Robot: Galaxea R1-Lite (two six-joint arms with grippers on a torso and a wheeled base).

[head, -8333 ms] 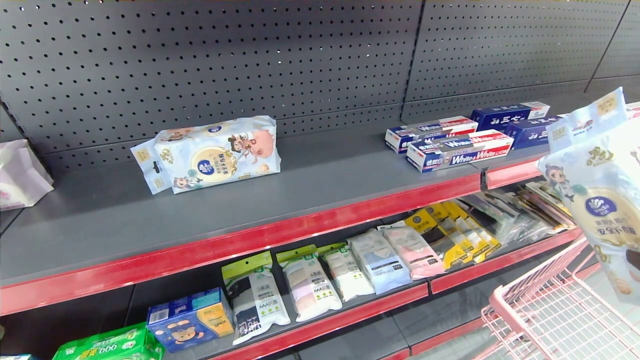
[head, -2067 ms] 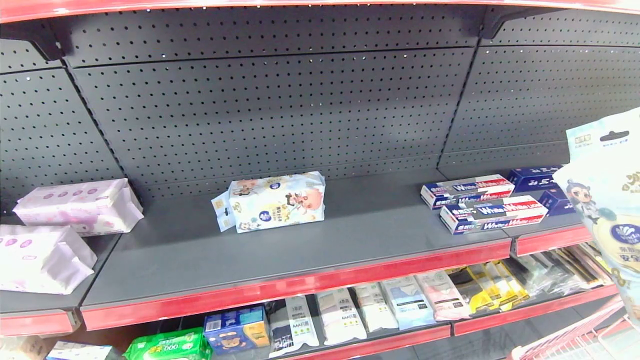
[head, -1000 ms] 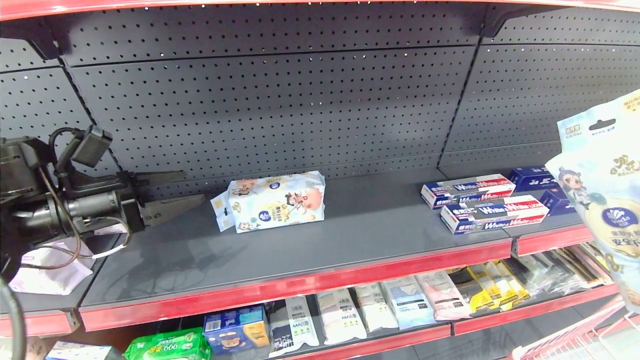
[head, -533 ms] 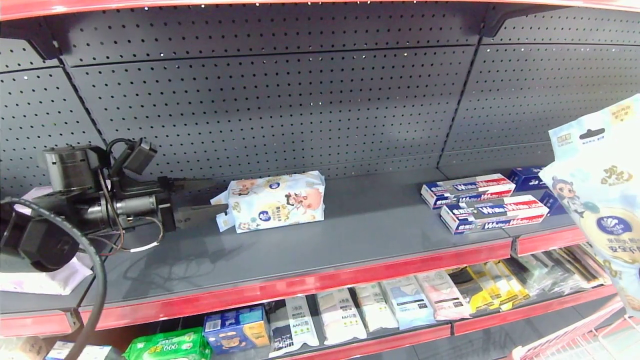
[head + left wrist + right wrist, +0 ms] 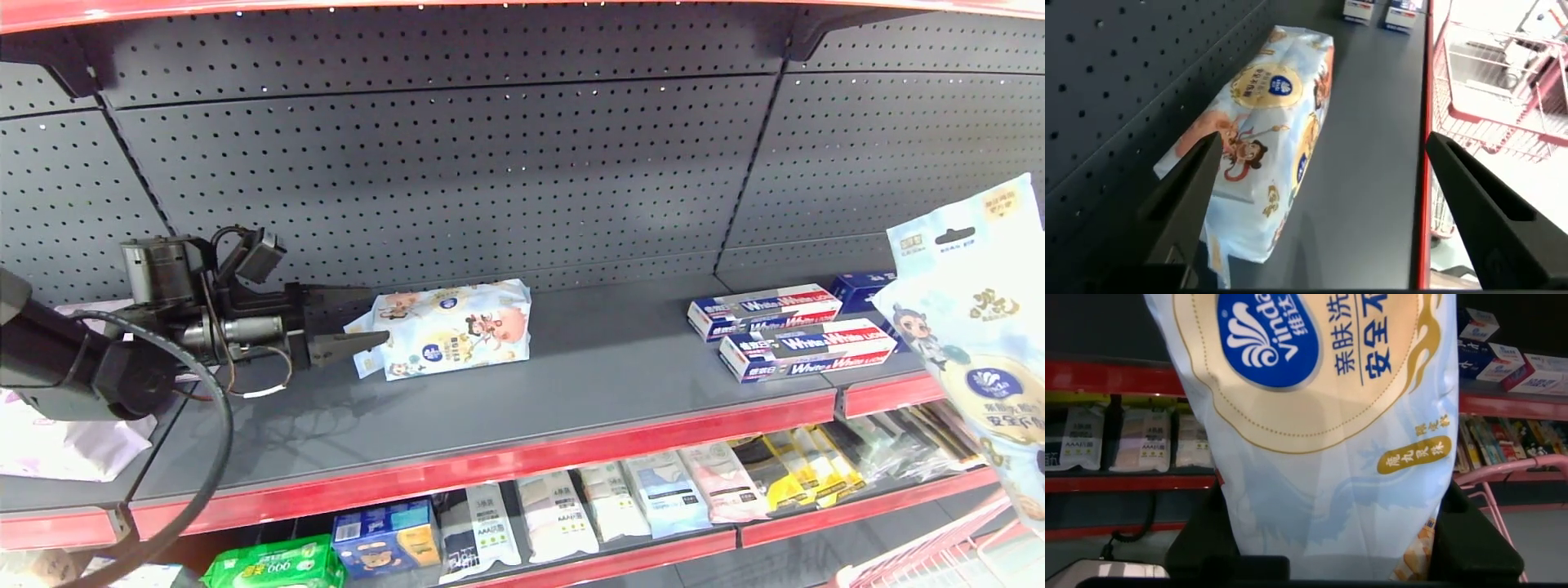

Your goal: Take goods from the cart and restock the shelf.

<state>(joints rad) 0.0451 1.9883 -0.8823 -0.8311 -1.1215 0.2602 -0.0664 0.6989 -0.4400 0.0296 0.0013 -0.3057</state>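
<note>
— Where is the left gripper point(image 5: 377, 314)?
— Low over the shelf point(image 5: 571, 384), near its back edge and left of the middle. Its fingers point(image 5: 1184, 204) are spread wide, with nothing clamped between them.

— And the shelved pack point(image 5: 449, 327)?
— It lies flat along the back edge, by the pegboard point(image 5: 457, 180). Its left end reaches in between the spread fingers. In the left wrist view the pack point(image 5: 1274, 139) sits beside the finger on the pegboard side. The other finger is well apart from it, out by the red front edge point(image 5: 490, 461). I cannot tell whether any finger touches it.

— The right gripper point(image 5: 1339, 539)?
— Closed on the held pack point(image 5: 1323, 416), gripping its lower part from both sides. In the head view that pack point(image 5: 976, 327) hangs upright past the shelf's right end, above the pink cart point(image 5: 939, 559).

— What else is on the shelf?
— Two toothpaste boxes point(image 5: 784, 327) near the right front corner, with blue boxes point(image 5: 861, 290) just behind them. Pink packs point(image 5: 57, 445) lie on the next section to the left. On the lower shelf point(image 5: 620, 563), sock packets point(image 5: 555, 510) stand in a row, with a green pack point(image 5: 273, 563) and a blue carton point(image 5: 384, 535) at its left end
</note>
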